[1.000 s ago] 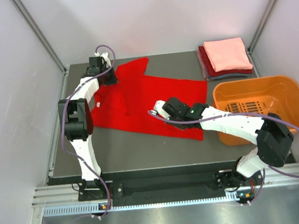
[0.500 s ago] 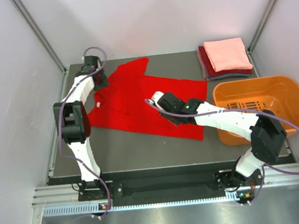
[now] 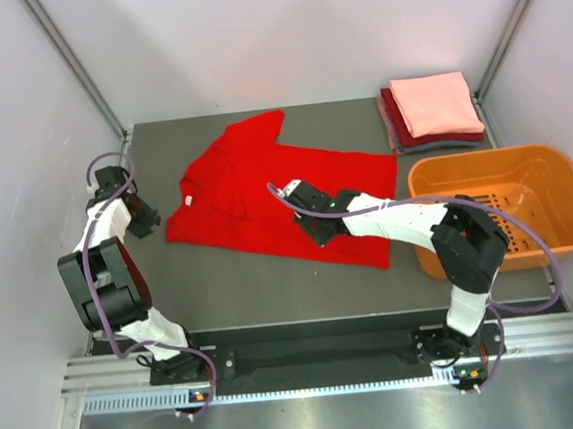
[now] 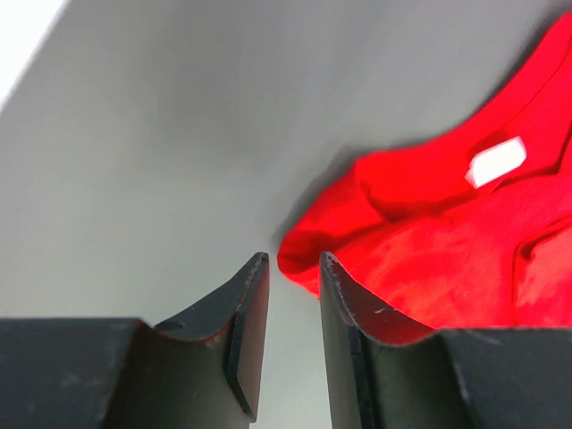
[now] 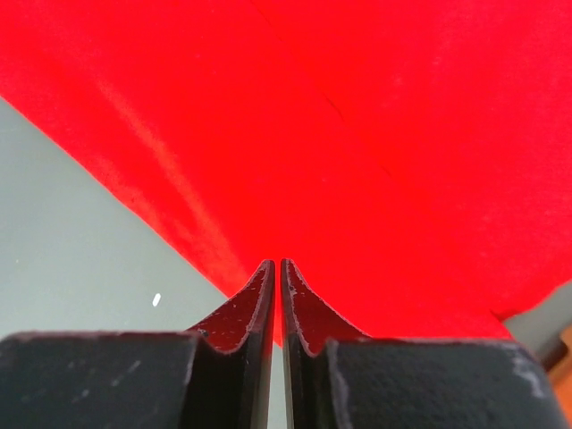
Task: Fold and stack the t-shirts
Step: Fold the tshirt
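Fabric of the red t-shirt (image 3: 254,192) lies spread on the counter (image 3: 274,296), left of centre, almost touching the folded stack (image 3: 433,111) at the far right corner. Folding seems just starting: the right pincer (image 5: 276,266), jaws nearly touching, hangs above the shirt, while the left pincer (image 4: 293,261), narrowly parted and empty, hovers beside the shirt's left edge, which it should grip next.

No legible text, brand, number or sign appears in any view. The only label-like item is a small white tag (image 4: 497,161) inside the neck of the red t-shirt (image 3: 264,191). It shows as a plain white patch in the left wrist view, too blurred to read, and as a pale speck from above.
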### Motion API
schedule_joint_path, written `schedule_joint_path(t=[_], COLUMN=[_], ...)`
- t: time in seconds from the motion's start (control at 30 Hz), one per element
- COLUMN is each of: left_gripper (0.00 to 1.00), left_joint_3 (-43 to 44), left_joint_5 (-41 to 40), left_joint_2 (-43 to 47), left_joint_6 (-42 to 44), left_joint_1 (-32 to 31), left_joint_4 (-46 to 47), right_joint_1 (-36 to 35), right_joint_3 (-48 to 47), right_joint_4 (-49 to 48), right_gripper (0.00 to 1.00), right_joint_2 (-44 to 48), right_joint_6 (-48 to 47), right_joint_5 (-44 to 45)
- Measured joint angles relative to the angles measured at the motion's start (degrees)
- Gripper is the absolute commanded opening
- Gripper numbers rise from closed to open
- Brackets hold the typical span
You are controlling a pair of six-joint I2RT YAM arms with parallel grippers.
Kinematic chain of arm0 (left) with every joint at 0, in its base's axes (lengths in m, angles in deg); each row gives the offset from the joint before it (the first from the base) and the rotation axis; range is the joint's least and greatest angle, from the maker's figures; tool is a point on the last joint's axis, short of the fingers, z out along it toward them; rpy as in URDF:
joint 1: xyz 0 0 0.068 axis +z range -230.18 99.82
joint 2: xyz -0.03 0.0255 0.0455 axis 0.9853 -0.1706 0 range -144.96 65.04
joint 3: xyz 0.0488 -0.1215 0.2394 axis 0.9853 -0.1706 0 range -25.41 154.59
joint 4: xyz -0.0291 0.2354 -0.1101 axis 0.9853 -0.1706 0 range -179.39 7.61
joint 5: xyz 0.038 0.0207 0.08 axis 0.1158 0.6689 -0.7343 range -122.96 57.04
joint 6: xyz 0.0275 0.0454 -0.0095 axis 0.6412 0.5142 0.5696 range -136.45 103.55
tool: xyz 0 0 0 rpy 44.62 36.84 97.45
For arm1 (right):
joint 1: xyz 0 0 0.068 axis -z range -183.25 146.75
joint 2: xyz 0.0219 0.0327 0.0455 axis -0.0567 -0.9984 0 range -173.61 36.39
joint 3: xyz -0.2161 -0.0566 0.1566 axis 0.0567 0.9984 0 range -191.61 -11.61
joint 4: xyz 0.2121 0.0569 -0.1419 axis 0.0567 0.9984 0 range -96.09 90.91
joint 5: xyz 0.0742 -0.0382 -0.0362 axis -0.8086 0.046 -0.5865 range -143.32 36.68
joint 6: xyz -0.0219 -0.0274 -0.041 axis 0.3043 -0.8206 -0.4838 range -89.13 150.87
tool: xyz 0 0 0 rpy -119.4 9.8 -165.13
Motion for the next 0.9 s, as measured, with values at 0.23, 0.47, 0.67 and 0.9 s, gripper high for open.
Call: schedule_joint_path(t=[0.23, 0.47, 0.67, 0.9], left_gripper=[0.36, 0.35, 0.37, 0.29], left_joint_3=[-4.96, -7.91, -8.15, -8.20], left_joint_5=[7.67, 13.03, 13.25, 10.73], left_joint_2=[0.02, 0.00, 0.00, -2.67], left_joint_6=[-0.85, -1.97, -2.56, -2.64], left_joint_1=[2.60, 2.84, 2.86, 2.86], left_joint_4=[0.20, 1.42, 3.28, 7.17], right_joint_1=[0.31, 1.27, 1.75, 2.03], right_joint_3=[1.25, 2.78, 3.78, 4.33], right_joint_4=[-2.51, -4.00, -4.83, -5.79], right_gripper=[0.06, 0.06, 0.05, 0.05], right_joint_2=[-1.68, -4.44, -5.42, -5.35], right_joint_6=[1.27, 1.40, 1.46, 1.44], right_joint_5=[-0.52, -0.83, -0.98, -1.05])
